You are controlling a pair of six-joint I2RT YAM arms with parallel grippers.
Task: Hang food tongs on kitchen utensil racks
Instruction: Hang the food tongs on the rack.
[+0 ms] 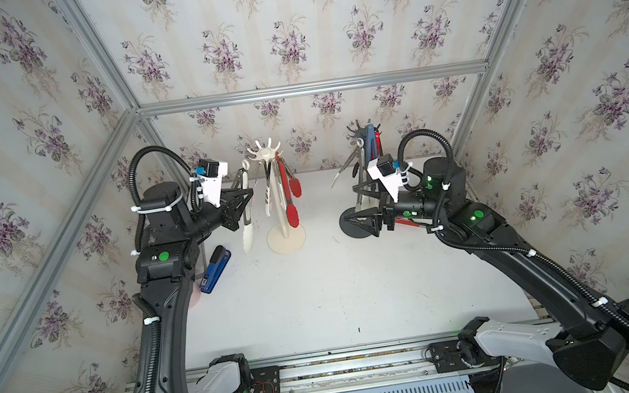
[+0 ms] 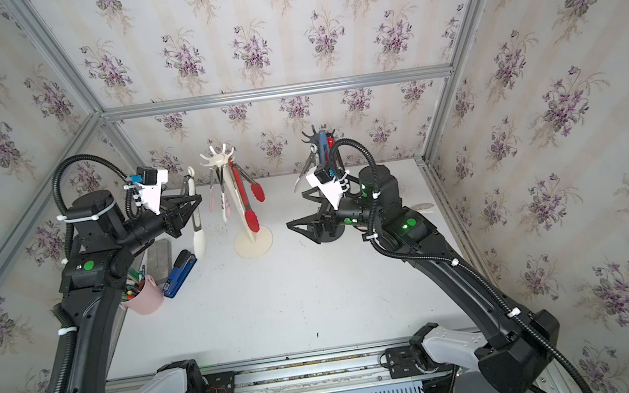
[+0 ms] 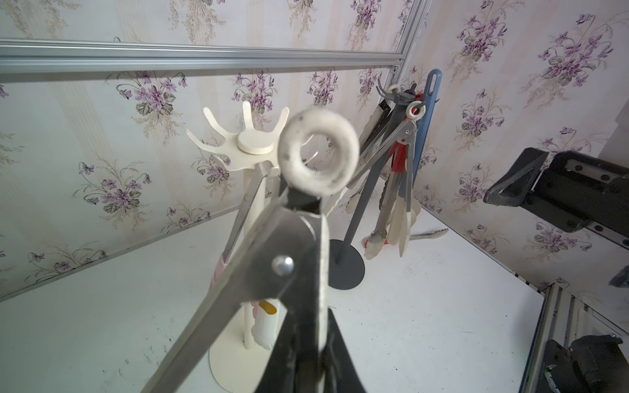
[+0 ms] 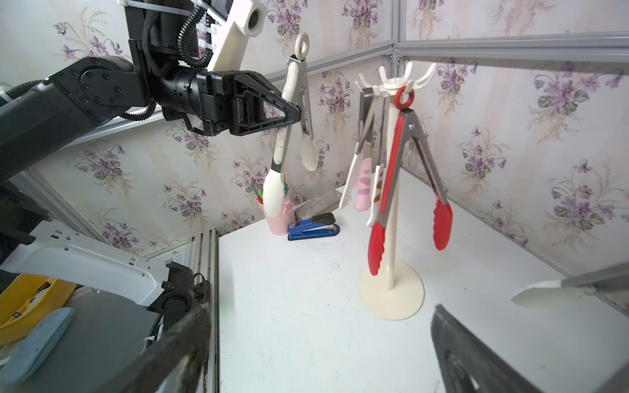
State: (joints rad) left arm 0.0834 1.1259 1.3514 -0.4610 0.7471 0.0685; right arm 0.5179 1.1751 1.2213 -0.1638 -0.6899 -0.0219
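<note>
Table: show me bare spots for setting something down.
Bare: the wide table middle, from the cream rack and dark rack to the front rail. Crowded: around blue stapler and pink cup, and under the racks.

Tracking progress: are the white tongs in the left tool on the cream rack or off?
Off. The left tool holds the white tongs beside the cream rack, ring on no hook.

Bare table [image 1: 317,295] between cream rack [image 1: 288,243] and grey rack [image 3: 345,272], red tongs [image 1: 292,214] crowding cream hooks, stapler [image 1: 215,269] and cup [image 2: 148,297] at left edge.
</note>
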